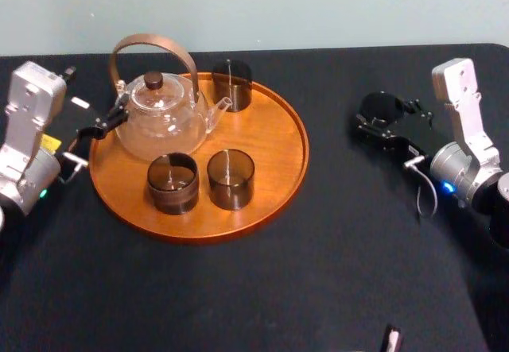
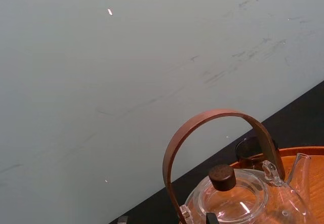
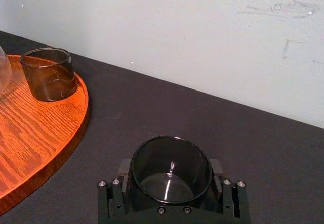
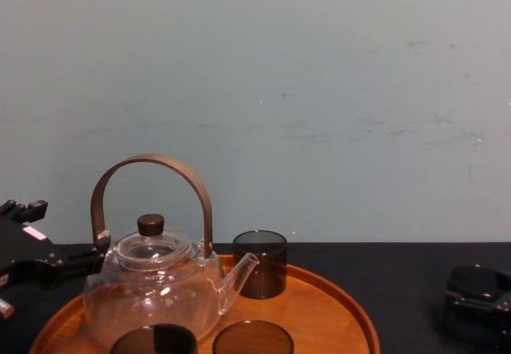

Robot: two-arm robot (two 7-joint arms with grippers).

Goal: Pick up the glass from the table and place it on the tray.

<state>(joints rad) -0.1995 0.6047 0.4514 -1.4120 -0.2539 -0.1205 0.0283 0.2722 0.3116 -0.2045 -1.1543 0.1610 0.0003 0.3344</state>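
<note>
Right gripper [image 3: 171, 176], fingers [image 3: 216, 165] pinching the glass [image 3: 170, 158] (right of the tray [image 3: 30, 133]); left gripper [image 1: 95, 128] beside teapot [image 1: 163, 121].

The bench [image 1: 318, 272] is showing plain matt black. The tray [image 1: 278, 149] is glowing orange-brown, with darker wood grain streaking across it. The teapot [image 1: 163, 125] is looking clear and colourless, its arched handle [image 1: 151, 42] showing warm brown and its knob [image 1: 153, 80] dark brown. The tray glasses [image 1: 231, 179] are showing a smoky grey-brown tint, and the glass [image 3: 169, 168] in the right claw [image 1: 382, 125] is showing the same. Both the right claw and the left claw [image 1: 102, 127] are showing black, on silver-grey arms. The wall [image 4: 319, 90] is showing pale grey-green with faint darker scuffs.
</note>
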